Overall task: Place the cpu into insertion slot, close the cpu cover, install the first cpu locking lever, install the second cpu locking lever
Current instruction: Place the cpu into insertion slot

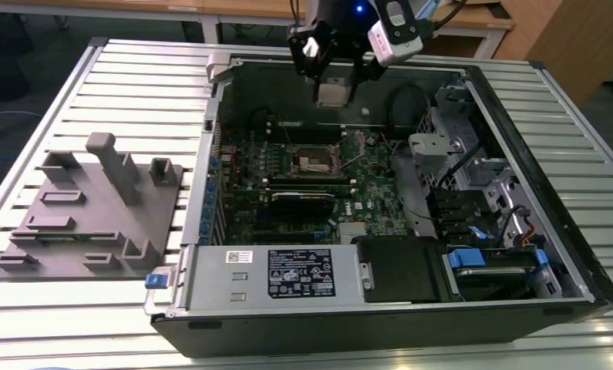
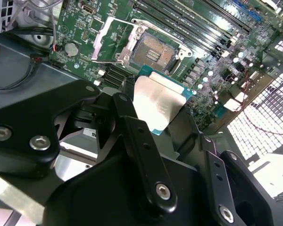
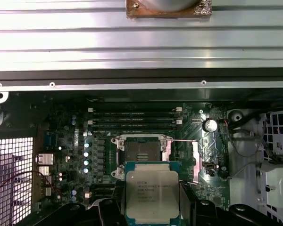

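Silvery-tan metal is clamped in the gripper [image 2: 158, 113]: the cpu [image 3: 152, 195] is held aloft, clear of the insertion slot [image 3: 142, 153], whose cpu cover [image 2: 114, 40] is swung open. Placement is judged in hand; square alignment over that slot is called for.

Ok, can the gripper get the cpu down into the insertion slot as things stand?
Probably yes. The gripper holds the cpu above the open case, the cpu cover is swung open off the insertion slot, and nothing lies across the socket.
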Motion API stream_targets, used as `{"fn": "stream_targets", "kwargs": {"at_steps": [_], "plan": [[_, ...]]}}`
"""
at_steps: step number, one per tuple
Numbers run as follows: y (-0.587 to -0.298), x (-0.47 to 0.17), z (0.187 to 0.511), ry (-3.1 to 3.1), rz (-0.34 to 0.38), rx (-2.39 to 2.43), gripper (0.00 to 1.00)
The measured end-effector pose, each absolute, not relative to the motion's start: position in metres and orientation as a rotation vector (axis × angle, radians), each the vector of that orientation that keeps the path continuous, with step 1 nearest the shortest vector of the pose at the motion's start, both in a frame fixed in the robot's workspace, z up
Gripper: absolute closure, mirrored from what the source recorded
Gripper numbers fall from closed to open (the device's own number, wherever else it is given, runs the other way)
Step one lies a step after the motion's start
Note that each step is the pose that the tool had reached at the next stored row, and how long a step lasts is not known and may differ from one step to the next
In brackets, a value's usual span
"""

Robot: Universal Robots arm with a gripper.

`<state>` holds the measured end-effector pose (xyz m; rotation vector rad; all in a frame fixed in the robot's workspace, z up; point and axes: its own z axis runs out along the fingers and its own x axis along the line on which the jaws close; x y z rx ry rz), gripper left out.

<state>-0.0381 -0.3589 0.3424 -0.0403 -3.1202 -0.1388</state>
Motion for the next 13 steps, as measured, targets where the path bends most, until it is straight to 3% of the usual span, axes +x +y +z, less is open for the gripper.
{"fn": "stream_targets", "kwargs": {"at_steps": [13], "plan": [[-0.359,-0.043,0.331,-3.120,-0.139,-0.040,0.46]]}}
